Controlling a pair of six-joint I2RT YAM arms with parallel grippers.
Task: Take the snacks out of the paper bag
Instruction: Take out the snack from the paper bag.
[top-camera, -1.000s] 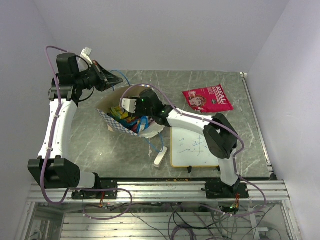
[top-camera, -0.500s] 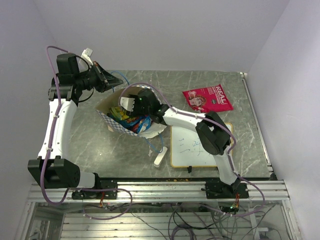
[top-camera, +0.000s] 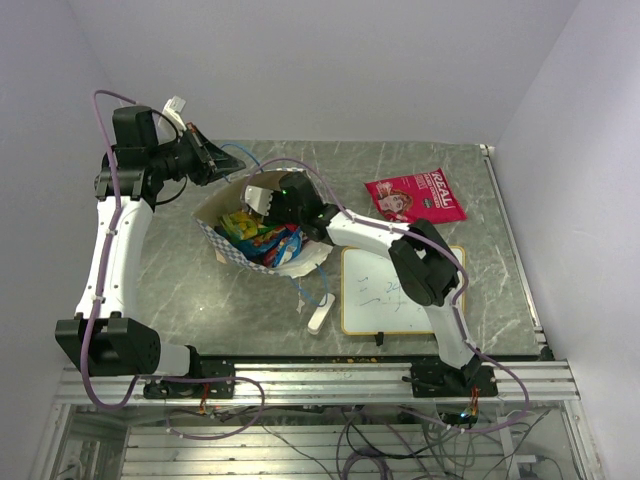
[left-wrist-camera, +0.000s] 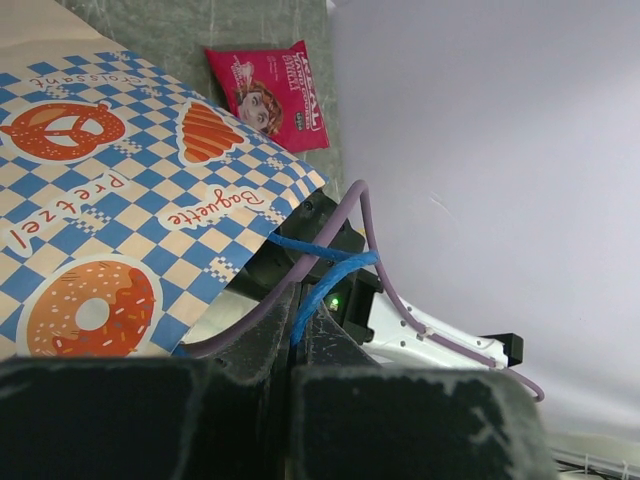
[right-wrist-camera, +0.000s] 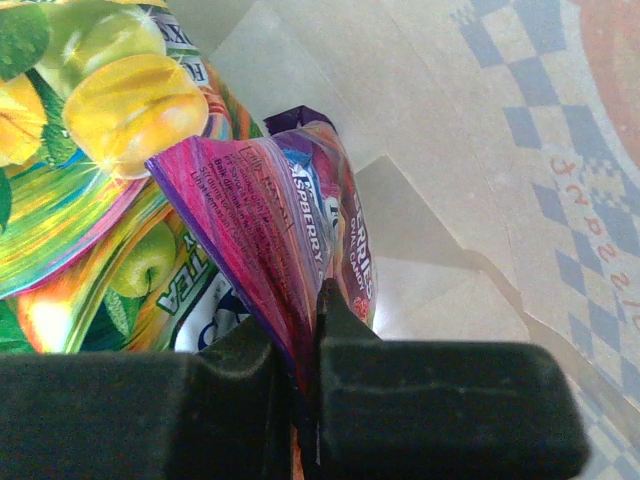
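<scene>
Right tool (right-wrist-camera: 305, 335) was clamped on a purple-pink packet (right-wrist-camera: 265, 210) inside the paper bag (top-camera: 215, 238), left tool (left-wrist-camera: 292, 345) was closed on the blue cord handle (left-wrist-camera: 325, 272), red packet (top-camera: 415, 197) was laid on the bench (top-camera: 180, 270), apart from the bag.

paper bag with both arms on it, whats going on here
Two robot arms are emptying an open tan paper bag with a blue-and-white checkered band on the grey table. The left gripper is shut on the bag's thin blue cord handle. The right gripper is inside the bag, shut on the edge of a glossy purple-pink snack packet. A yellow-green packet and others are still inside; one pink-red packet lies out on the table.
</scene>
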